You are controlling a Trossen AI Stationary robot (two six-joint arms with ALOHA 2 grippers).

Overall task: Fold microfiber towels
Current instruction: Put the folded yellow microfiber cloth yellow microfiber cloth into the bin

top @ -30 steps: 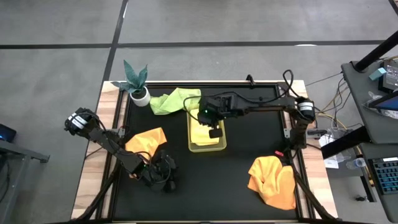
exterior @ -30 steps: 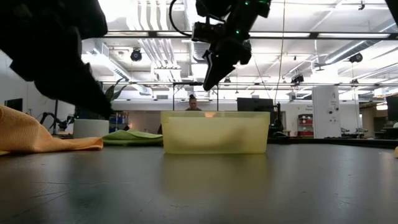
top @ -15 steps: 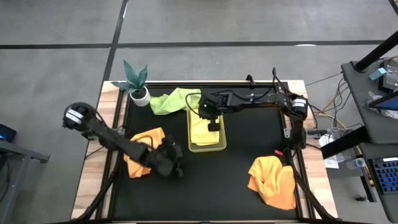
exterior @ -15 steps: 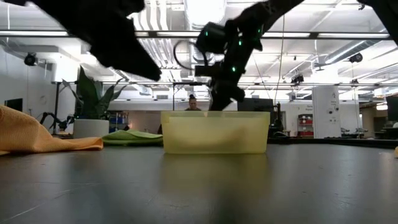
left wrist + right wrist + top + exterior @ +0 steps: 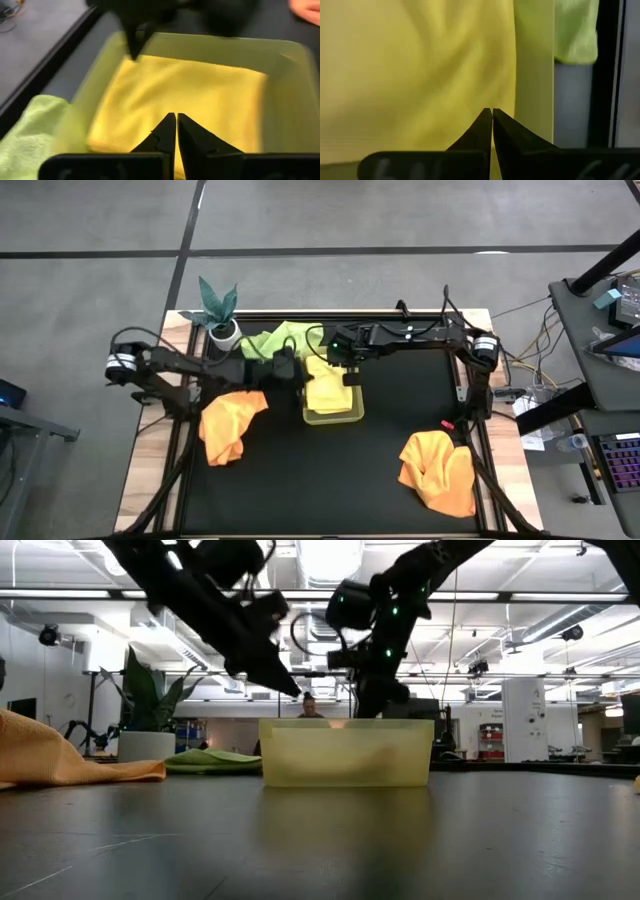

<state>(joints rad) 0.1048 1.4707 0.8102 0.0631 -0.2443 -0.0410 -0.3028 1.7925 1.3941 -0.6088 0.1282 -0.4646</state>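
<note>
Both claws, the left claw (image 5: 176, 131) and right claw (image 5: 492, 126) pressed together and empty, hover over the yellow towel (image 5: 327, 389) in the tray (image 5: 357, 416); we judge the yellow towel next.

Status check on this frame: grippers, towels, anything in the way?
Left gripper shut, empty, at tray. Right gripper shut over yellow towel in tray. Orange towels unfolded. No obstruction.

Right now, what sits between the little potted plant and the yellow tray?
In the high view, a crumpled light green towel lies between the potted plant and the tray, partly covered by the left arm.
</note>
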